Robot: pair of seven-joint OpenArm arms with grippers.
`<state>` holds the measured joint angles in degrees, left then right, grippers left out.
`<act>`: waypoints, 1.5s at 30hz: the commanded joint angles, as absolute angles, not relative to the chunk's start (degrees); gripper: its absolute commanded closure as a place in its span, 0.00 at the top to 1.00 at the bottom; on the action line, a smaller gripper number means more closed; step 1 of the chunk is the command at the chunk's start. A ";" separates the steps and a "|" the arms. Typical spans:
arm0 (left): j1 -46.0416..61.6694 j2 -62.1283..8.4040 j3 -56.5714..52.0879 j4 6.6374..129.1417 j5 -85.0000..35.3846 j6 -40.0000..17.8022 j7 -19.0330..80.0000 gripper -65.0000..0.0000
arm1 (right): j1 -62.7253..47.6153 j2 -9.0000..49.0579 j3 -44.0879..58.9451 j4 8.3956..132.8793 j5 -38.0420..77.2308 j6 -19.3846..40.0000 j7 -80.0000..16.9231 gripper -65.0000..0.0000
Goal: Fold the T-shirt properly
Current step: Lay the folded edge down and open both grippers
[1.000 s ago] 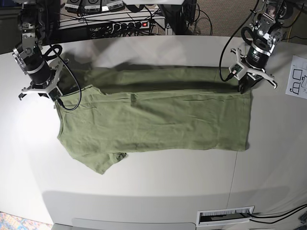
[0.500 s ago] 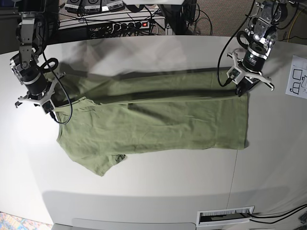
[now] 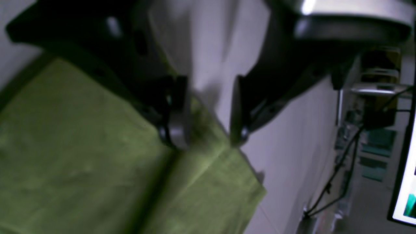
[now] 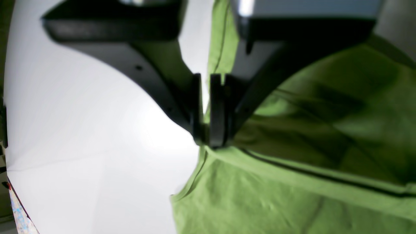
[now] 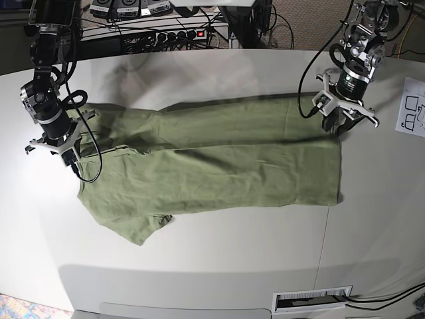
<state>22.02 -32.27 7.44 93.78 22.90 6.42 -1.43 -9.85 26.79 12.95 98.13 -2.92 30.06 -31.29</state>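
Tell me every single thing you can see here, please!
T-shirt: one, olive green, spread across the middle of the table, far long edge folded over.
Table: one, white, under everything.
Paper sheet: one, white with black drawings, at the table's edge beside the left arm.
Power strip: one, dark with a red switch, behind the table.
Cables: several, black, behind the table.
Left gripper: one, black, jaws apart over the shirt's corner.
Right gripper: one, black, pinching the shirt's edge near the shoulder.
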 commanded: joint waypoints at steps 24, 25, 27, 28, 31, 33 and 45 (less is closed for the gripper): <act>17.96 -33.82 7.38 101.32 16.64 -17.10 3.09 0.00 | -9.04 27.97 13.19 98.94 -0.84 29.43 -35.14 0.00; 17.04 -33.89 7.38 101.32 16.64 -18.09 4.60 0.00 | -9.04 27.97 13.19 98.96 -0.86 29.43 -35.27 0.00; 15.00 -34.59 7.38 101.32 15.84 -21.04 6.59 0.00 | -9.02 27.97 13.19 98.96 -0.89 29.45 -35.40 0.00; 14.02 -35.20 7.38 101.32 14.85 -22.96 7.18 0.00 | -9.02 27.97 13.19 98.96 -0.91 29.47 -35.59 0.00; 11.66 -37.19 7.38 101.32 11.14 -28.67 9.74 0.00 | -9.04 27.99 13.06 98.94 -1.19 29.58 -37.93 0.00; 11.25 -38.61 7.38 101.32 10.00 -30.06 9.63 0.00 | -9.06 27.99 13.06 98.87 -1.85 29.71 -38.79 0.00; 11.75 -40.34 7.38 98.96 6.17 -33.98 10.90 0.00 | -8.75 28.91 9.96 92.75 -3.53 29.74 -36.29 0.00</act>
<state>12.05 -39.40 7.81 98.21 6.79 -34.44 11.77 -9.41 27.75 9.61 92.05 -3.14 30.06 -37.28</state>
